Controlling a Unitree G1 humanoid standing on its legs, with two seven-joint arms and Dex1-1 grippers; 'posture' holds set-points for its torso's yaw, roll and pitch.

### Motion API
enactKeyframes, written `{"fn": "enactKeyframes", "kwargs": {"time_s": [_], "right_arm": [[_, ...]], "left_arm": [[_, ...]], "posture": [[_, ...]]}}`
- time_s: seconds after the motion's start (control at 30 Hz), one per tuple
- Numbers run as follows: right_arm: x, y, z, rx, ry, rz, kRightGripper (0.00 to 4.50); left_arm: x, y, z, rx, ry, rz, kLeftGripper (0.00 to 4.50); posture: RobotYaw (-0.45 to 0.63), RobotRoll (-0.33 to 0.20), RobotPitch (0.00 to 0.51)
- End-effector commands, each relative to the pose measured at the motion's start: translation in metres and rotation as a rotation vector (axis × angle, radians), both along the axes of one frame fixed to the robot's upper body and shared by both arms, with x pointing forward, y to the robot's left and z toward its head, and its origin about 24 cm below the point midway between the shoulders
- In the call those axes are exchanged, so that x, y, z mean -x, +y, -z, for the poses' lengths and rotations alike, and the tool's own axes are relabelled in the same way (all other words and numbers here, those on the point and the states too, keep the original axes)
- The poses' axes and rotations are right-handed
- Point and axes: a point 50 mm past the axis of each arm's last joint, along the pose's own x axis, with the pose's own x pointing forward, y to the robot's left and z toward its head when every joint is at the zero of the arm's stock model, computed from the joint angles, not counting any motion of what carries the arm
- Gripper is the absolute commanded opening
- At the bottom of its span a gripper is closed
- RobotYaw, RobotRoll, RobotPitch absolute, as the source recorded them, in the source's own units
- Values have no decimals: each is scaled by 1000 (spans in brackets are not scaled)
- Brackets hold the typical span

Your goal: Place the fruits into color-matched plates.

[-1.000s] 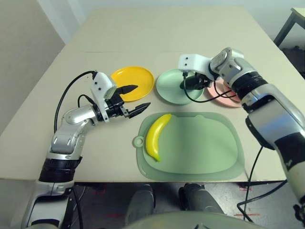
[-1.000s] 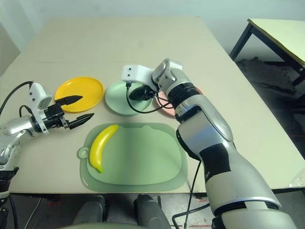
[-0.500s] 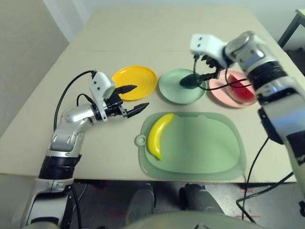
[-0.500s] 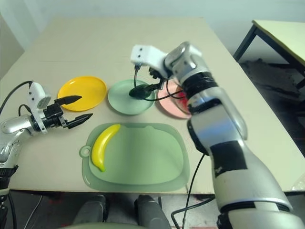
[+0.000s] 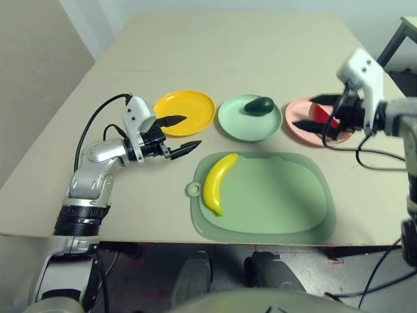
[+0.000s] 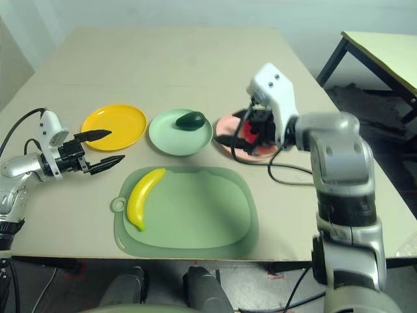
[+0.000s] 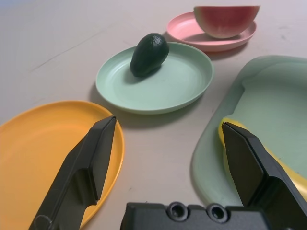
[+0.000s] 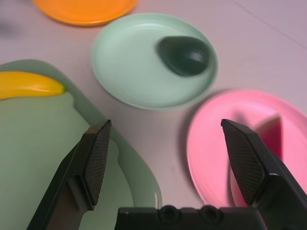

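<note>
Plates sit in a row across the tan table [image 5: 215, 52], just beyond the big green mat [image 5: 273, 195] that serves as the landmark: a yellow-orange plate [image 5: 192, 104] off the mat's far left corner, a mint green plate [image 5: 241, 124] behind its middle, and a pink plate [image 5: 293, 117] off its far right corner. The dark green avocado [image 5: 259, 105] lies in the mint green plate, toward that plate's far side. The red watermelon wedge [image 7: 225, 20] rests in the pink plate, rind down. The yellow banana [image 5: 217, 182] lies on the left part of the mat, running from near the mat's far edge toward its near left, and it touches neither gripper. The left gripper [image 5: 177, 134] hangs to the left of the mat with its two black fingers spread wide and nothing between them; one fingertip reaches over the near rim of the yellow-orange plate, the other points at the mat's far left corner. The right gripper [image 5: 315, 112] hovers beyond the mat's far right corner, over the pink plate, its fingers likewise parted and empty, pointing leftward toward the mint green plate.
</note>
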Motion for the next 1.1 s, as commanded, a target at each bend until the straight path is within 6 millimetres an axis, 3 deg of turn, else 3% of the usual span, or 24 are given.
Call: {"fn": "enactKeyframes", "kwargs": {"time_s": [0.03,0.17,0.4,0.53,0.67,0.8,0.9,0.97,1.1], "right_arm": [[12,-12,-5,-84,-120,46,4482],[31,-21,-6,-173,-260,92,4482],[57,-33,-6,-279,-360,101,4482],[72,-22,6,-300,-274,41,4482],[83,-31,24,-338,-178,71,4482],[87,-47,31,-357,-118,104,4482],[85,-58,55,-235,-76,157,4482],[82,-57,64,-202,-103,165,4482],[73,-55,65,-157,-241,137,4482]], "left_arm": [[1,3,1,-12,7,4,4500],[5,5,1,-13,9,3,4500],[6,12,-3,-21,7,-3,4500],[5,13,-4,-23,4,-3,4500],[5,10,-3,-20,3,7,4500],[5,10,-2,-21,4,11,4500],[5,9,0,-24,6,12,4500],[5,8,0,-29,3,18,4500],[4,7,0,-38,2,25,4500]], "posture": [[-29,0,89],[-22,0,87],[-19,0,84],[-23,0,80],[-22,0,78],[-26,0,76],[-22,0,70],[-21,0,68],[-26,0,63]]}}
